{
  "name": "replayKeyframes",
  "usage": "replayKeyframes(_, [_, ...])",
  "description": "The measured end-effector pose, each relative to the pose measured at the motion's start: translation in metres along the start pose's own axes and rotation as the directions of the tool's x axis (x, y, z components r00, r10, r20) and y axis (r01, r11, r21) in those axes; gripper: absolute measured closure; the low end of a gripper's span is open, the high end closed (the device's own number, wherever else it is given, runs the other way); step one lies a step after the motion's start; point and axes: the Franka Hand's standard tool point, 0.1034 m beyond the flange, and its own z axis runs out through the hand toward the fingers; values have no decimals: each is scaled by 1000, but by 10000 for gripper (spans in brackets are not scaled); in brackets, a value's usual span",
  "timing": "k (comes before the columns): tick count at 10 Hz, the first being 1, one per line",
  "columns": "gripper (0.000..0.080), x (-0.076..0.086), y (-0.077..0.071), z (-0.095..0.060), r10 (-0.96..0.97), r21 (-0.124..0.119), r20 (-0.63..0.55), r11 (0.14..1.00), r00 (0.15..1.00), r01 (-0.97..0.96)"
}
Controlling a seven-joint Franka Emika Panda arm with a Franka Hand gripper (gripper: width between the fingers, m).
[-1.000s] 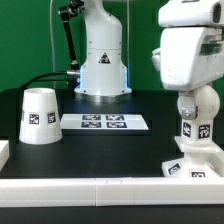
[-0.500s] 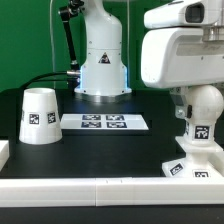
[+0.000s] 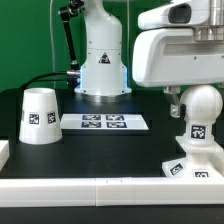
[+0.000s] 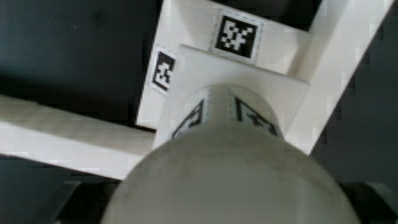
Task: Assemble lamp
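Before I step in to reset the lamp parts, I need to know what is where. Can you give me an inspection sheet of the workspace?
Surface: black table with a white rim along the front.
Job's things: the shade stands alone, wide end down, at the exterior view's left. The bulb stands upright on the base at the right.
Clutter: the marker board lies flat between shade and bulb, farther back.
Grippers: the claw is over the bulb's top. It is partly open.
Cables: a black cable runs beside the arm's pedestal.
Surroundings: green backdrop.
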Motion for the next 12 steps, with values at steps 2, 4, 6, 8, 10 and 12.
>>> replayKeyframes(2, [223,-3,0,0,265,9,12,964,964,-265])
replayKeyframes(4, [223,-5,-2,1,434,19,34,900,900,-435])
replayKeyframes(6, [223,-6,-5,2,616,26,61,786,785,-618])
replayKeyframes(8, [223,-6,-8,2,749,12,85,659,657,-752])
replayKeyframes(10, [223,-5,-7,2,805,16,101,586,585,-810])
replayKeyframes(12, [223,-6,-8,2,820,15,103,564,563,-825])
